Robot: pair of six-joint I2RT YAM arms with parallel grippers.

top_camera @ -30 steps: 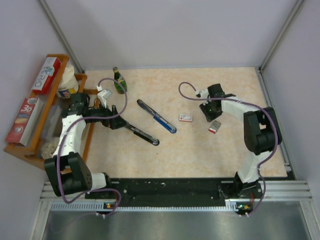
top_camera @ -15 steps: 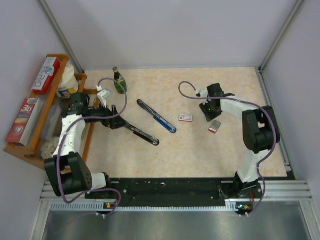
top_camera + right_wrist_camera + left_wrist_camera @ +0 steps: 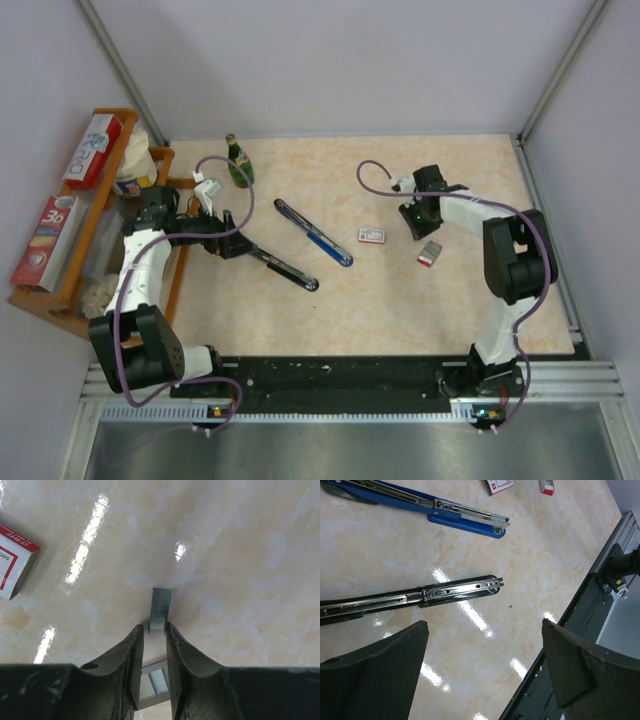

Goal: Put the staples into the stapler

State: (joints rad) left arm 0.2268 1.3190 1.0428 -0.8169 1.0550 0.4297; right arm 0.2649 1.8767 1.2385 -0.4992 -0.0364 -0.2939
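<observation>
Right tool [image 3: 155, 627] has edged slightly away from its base and narrowed. It is now nearly closed around the end of a ribbed grey metal staple strip [image 3: 160, 609], visible only in my right wrist view. I cannot tell if it actually pinches.

Staples box [image 3: 12, 562] is white card with a red label, its digits cut off at the frame edge. It lies flat on the glossy marbled counter [image 3: 400, 300], left of that tool, with the grey-red inner tray [image 3: 430, 254] nearby.

Left tool [image 3: 482, 630] gapes wide, holding nothing, over the black stapler [image 3: 420, 597], whose chrome rail is exposed. The blue stapler [image 3: 445, 510] lies beyond it.

The top view adds a red pack [image 3: 45, 240] marked "30" on the wooden rack [image 3: 75, 300].
</observation>
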